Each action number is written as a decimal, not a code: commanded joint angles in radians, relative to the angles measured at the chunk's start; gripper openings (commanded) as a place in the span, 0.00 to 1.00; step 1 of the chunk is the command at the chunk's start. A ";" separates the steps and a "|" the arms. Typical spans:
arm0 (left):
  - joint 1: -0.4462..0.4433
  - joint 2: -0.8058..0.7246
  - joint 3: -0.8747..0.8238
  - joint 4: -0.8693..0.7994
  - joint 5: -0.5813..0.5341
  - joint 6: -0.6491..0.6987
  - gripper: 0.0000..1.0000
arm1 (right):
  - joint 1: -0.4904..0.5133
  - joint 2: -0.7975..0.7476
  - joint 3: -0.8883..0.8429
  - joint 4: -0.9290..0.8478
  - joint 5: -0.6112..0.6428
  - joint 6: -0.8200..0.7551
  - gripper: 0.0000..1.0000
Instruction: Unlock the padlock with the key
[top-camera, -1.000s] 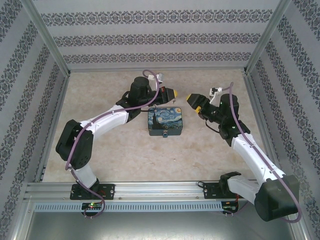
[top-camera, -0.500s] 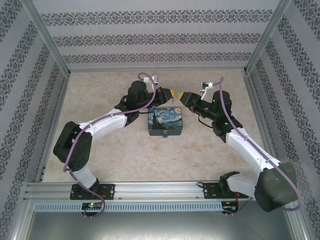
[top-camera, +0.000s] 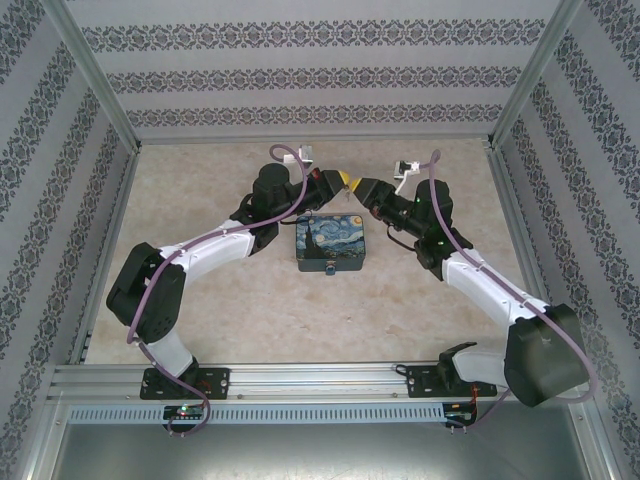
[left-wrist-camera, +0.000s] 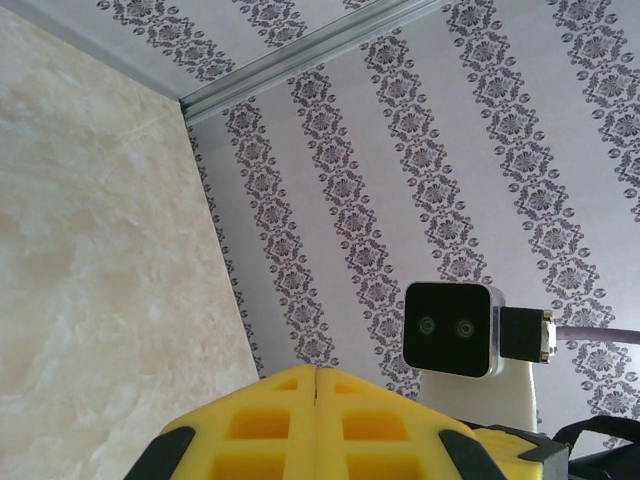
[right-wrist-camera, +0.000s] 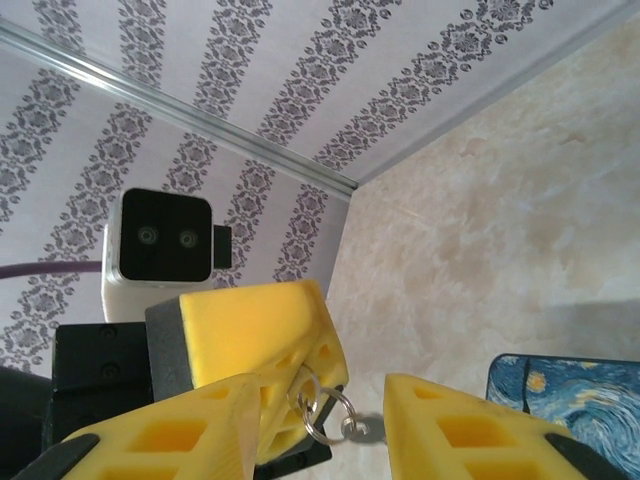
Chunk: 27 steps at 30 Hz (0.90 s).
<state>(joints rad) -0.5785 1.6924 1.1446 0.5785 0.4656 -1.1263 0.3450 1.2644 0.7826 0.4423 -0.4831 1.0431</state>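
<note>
My left gripper (top-camera: 343, 180) hangs just behind the starry-night box (top-camera: 333, 243), its yellow fingers (right-wrist-camera: 260, 330) shut on the key (right-wrist-camera: 322, 405). Little more of the key shows than silvery rings dangling from the fingertips. In the left wrist view the left gripper's (left-wrist-camera: 317, 372) pads meet with no gap. My right gripper (top-camera: 362, 186) faces it tip to tip. The right gripper (right-wrist-camera: 320, 392) stands open, one finger on each side of the rings and apart from them. The padlock (top-camera: 332, 270) is a tiny blue blob at the box's near side.
The box (right-wrist-camera: 570, 400) lies below and left of the right gripper. Patterned walls close in the marbled table (top-camera: 200, 270) at the back and both sides. The right wrist camera (left-wrist-camera: 450, 328) looks into the left wrist view.
My right gripper has swung left and back until it meets the left gripper's tips, and its jaws have narrowed. The left gripper has shifted slightly back and stays shut.
</note>
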 joint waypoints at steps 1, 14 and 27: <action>-0.017 -0.005 -0.008 0.073 -0.010 -0.023 0.00 | 0.015 0.014 -0.008 0.096 0.018 0.033 0.37; -0.027 -0.012 -0.026 0.083 -0.041 -0.038 0.00 | 0.039 0.055 -0.020 0.167 0.015 0.080 0.27; -0.027 0.002 -0.031 0.104 -0.064 -0.076 0.00 | 0.032 -0.008 -0.086 0.177 0.035 0.091 0.29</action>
<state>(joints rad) -0.5961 1.6932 1.1221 0.6151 0.4065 -1.1835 0.3714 1.2819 0.7063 0.5774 -0.4599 1.1290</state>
